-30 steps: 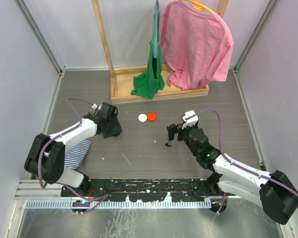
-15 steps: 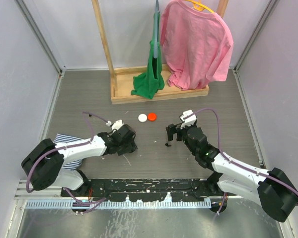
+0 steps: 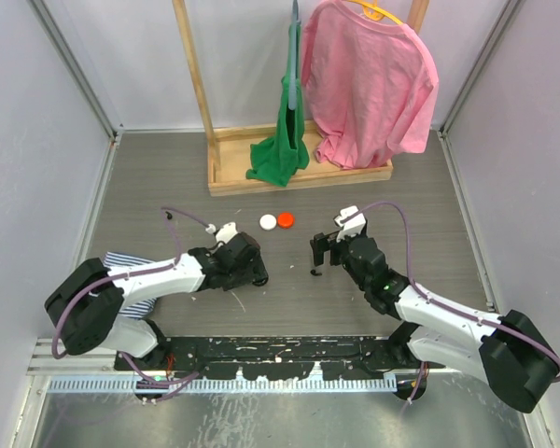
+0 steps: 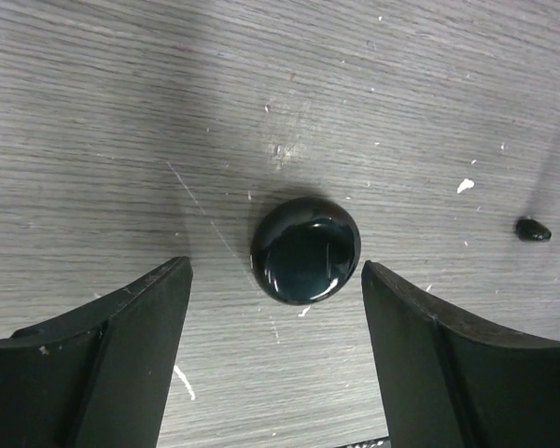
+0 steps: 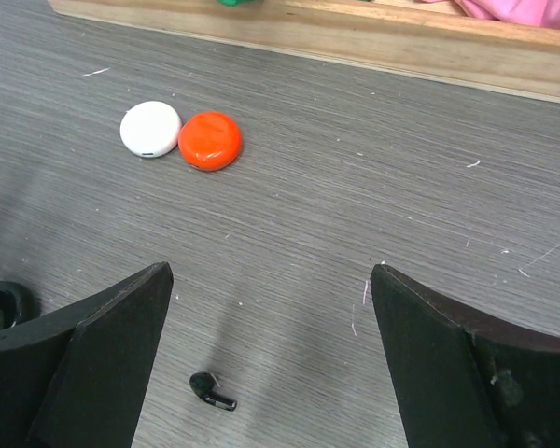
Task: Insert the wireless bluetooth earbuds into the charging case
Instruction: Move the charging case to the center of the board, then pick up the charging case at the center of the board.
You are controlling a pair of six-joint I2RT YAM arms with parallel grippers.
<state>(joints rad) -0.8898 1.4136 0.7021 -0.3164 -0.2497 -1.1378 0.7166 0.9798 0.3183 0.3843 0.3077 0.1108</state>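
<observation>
We log left claw point(image 4: 275, 280) open astride the glossy charging case point(image 4: 305, 249) on the counter point(image 4: 121, 112), earbud point(image 5: 211, 390) at its 3 o'clock near the open right claw point(image 5: 271, 308); an off-centre pinch could squirt the case away.

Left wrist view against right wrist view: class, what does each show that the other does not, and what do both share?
Only the left wrist view clearly shows the glossy black round charging case. Only the right wrist view shows the white round disc, the orange-red round disc and the wooden rack base. Both show the small black earbud lying loose on the grey wood-grain table.
</observation>
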